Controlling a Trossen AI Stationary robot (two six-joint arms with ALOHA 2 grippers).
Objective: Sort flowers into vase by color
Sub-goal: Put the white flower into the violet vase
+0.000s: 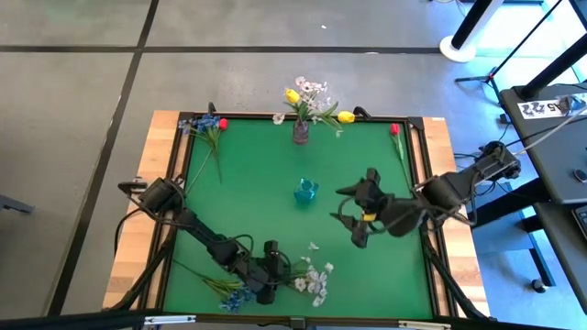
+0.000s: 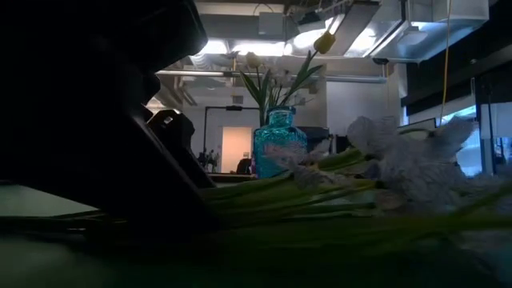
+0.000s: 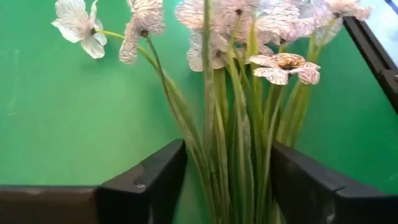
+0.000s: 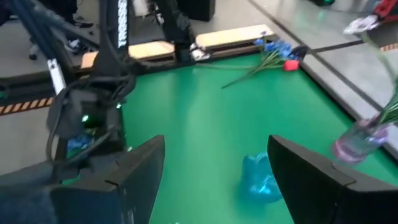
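Left gripper [image 1: 271, 291] low at the near edge of the mat [image 1: 257, 183], fingers [image 3: 144, 180] spread wide, white sprays' [image 1: 314, 280] stems running between them, nothing clamped yet so far as can be told. Right gripper [image 1: 359, 229] up over the mat's right half, near the blue vase [image 1: 305, 191], jaws parted and empty.

Likely step: picking up the white bunch. To do it well: close on the stems rather than the blossoms, gather the whole bundle between the pads, lift gently so no stem slips out, keep clear of the blue blooms [image 1: 237, 299] lying just beside.

From the high view alone: whole layout. Clear vase [image 1: 301, 131] at the far edge, already holding white and yellow flowers; one yellow bud [image 1: 346, 116] leaning out to the right; red bud [image 1: 395, 129] on its stem at the right edge; a blue-and-red bunch [image 1: 207, 124] at the far left corner.

From the left wrist alone: stems truly inside the finger gap. From the low view: blue vase [image 2: 279, 144] upright, the far vase's flowers rising right behind it; left arm only a dark mass. From the right wrist: blue vase [image 4: 261, 179] ahead, between its own open fingers.
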